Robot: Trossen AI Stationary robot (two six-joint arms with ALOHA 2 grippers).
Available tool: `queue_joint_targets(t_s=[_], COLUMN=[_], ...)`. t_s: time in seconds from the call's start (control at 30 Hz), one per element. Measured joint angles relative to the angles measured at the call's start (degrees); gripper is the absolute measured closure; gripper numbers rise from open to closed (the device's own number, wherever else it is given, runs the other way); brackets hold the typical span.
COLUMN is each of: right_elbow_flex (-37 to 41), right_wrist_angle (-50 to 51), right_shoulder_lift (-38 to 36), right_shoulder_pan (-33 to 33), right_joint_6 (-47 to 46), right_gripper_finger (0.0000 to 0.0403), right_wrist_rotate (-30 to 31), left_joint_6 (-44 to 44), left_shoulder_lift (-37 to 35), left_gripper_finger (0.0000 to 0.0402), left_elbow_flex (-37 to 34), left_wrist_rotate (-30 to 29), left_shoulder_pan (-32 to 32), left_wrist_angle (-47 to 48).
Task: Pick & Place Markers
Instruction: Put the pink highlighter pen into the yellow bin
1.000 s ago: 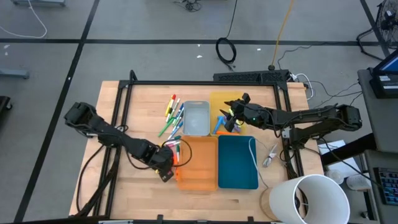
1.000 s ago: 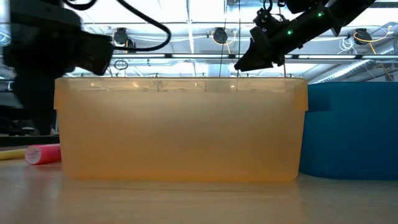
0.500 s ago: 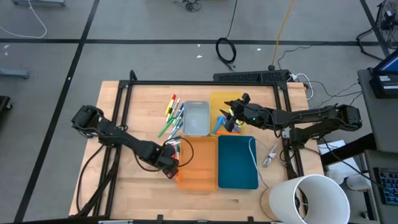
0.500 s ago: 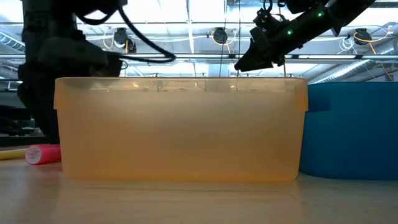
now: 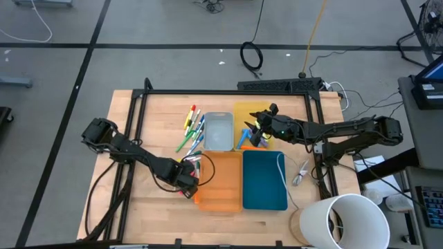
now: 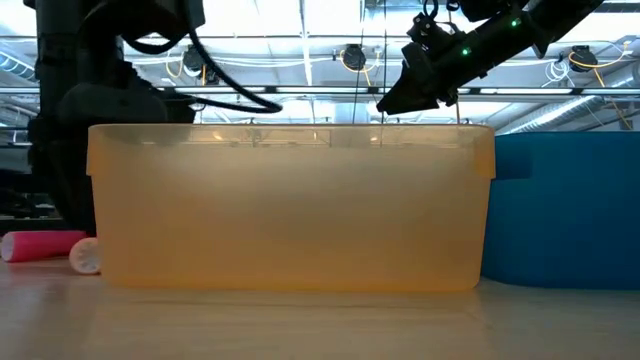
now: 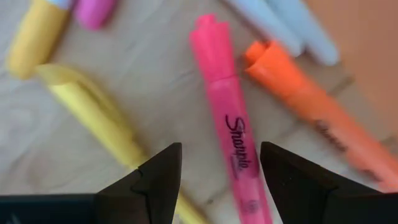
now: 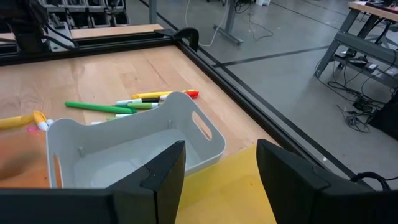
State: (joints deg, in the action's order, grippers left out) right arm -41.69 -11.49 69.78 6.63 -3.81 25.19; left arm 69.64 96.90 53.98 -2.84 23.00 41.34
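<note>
Hovering: left gripper (image 7: pixel 214 180) released | pink marker (image 7: pixel 227 124) lengthwise between fingers

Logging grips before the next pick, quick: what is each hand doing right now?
Left hand: open, empty, low over the pink marker beside the orange tray.
Right hand: open, empty, above the yellow tray.

Both arms were dark, nearly black, built of slim tubular links joined by thicker rounded joints, and a black cable looped beside the left arm (image 5: pixel 128 149). The right arm (image 5: pixel 332 131) carried a small green light near its wrist. Each wrist ended in two matte black fingers (image 7: pixel 155 180) with wedge-shaped, angular tips and flat inner faces.
</note>
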Motion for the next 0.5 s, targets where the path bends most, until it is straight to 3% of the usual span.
queue_joint_targets(t_s=[0.17, 0.5], right_elbow_flex=[0.0, 0.0], right_wrist_angle=[0.1, 0.1], right_shoulder_lift=[0.0, 0.0], right_shoulder_pan=[0.0, 0.0], right_joint_6=[0.0, 0.0], right_gripper_finger=[0.0216, 0.0216], right_wrist_rotate=[0.0, 0.0], left_joint_6=[1.0, -3.1], left_shoulder_lift=[0.0, 2.9], left_gripper_finger=[0.0179, 0.0179], left_elbow_flex=[0.0, -0.4], left_wrist_rotate=[-0.5, -0.7], left_shoulder_pan=[0.0, 0.1], left_wrist_angle=[3.4, 0.7])
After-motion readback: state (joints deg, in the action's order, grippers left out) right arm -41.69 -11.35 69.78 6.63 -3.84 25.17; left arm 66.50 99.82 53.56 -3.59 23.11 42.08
